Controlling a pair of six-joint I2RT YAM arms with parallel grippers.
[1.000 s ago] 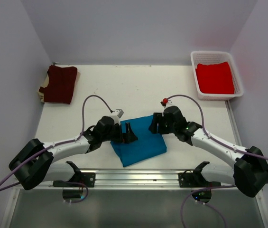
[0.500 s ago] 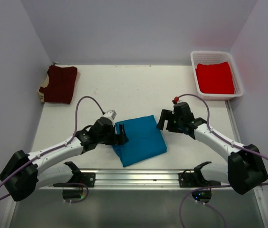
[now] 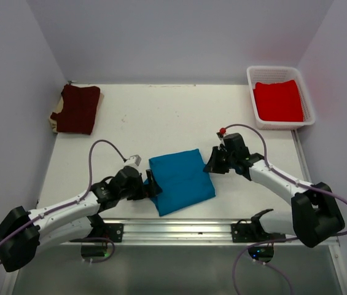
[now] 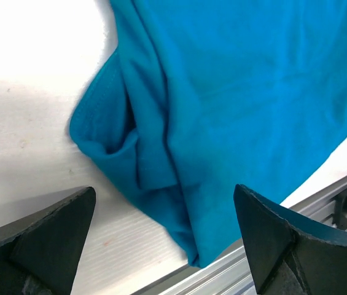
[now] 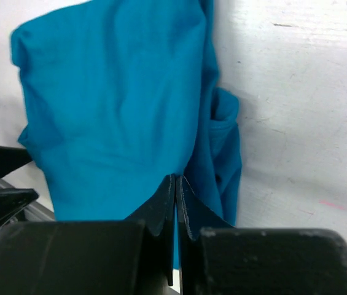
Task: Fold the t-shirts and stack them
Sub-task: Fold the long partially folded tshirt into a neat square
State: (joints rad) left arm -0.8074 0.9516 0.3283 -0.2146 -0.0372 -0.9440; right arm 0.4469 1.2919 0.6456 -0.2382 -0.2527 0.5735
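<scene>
Pale lilac walls close in a white table, with an aluminium rail along the lower edge of the top view. The teal-blue t-shirt lies folded into a rough rectangle at lower centre, its edges bunched. The dark maroon t-shirt sits folded at upper left. The bright red t-shirt lies in the white mesh basket at upper right, and a stack already exists at upper left. The left gripper stands wide apart at the teal shirt's left edge. The right gripper is pressed together at its right edge; whether it pinches cloth is unclear.
</scene>
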